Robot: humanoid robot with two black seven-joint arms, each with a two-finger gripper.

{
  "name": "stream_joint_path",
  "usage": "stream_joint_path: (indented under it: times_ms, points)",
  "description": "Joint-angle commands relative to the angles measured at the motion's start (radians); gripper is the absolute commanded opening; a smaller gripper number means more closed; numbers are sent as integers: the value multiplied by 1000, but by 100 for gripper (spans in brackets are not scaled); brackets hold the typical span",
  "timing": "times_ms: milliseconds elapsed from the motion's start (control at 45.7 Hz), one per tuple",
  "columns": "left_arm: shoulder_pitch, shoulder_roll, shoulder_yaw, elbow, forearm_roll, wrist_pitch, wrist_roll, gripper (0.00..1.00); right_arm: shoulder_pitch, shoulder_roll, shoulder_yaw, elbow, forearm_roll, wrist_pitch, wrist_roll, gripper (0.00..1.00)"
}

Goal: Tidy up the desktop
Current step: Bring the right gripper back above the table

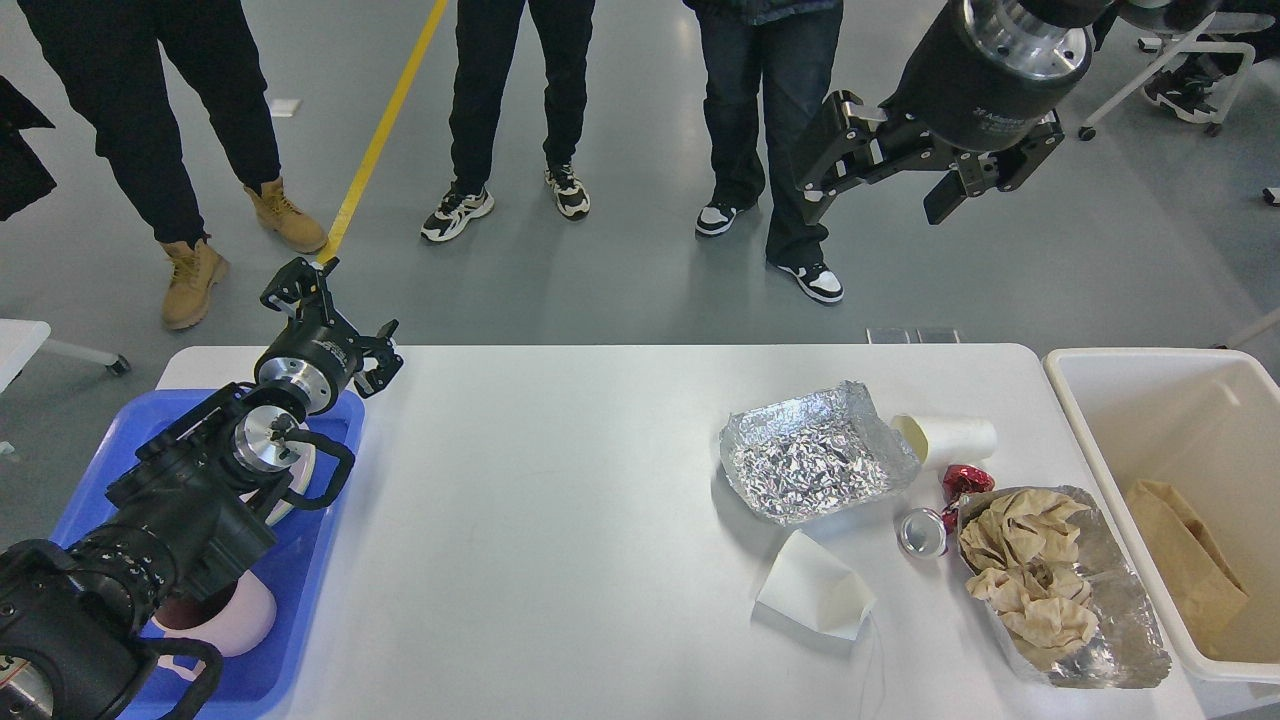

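The large white rectangular worktop with rounded corners fills the lower middle of the head view, and the litter on it is gathered toward its right end, near the cream rectangular bin that stands just beside that edge, a sensible spot for dropping waste. In the bin lies a crumpled brown paper bag. On the worktop an empty crinkled foil tray sits beside a white paper cup lying on its side; a second foil tray holds crumpled brown paper napkins. Touching that tray are a small silver can on its side and a red foil wrapper; a flattened white paper cup lies a little apart. At the left, a blue plastic tray holds what looks like pink and white crockery, partly hidden by the arm. The left hand is raised over the tray's far corner, fingers spread and empty. The right hand hangs high above the litter, wide open, holding nothing, probably poised to descend.
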Motion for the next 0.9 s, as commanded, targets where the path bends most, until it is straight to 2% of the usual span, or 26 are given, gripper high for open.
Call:
stream_joint_path:
  times_ms: [0,394,876]
  points:
    - [0,0,0,0,1,0,0,97,13,2,2,8,0,0,-1,100]
    - [0,0,0,0,1,0,0,97,-59,7,9,4,-6,0,-2,100]
    - [0,0,0,0,0,0,0,97,-64,5,-1,5,-11,0,-4,100]
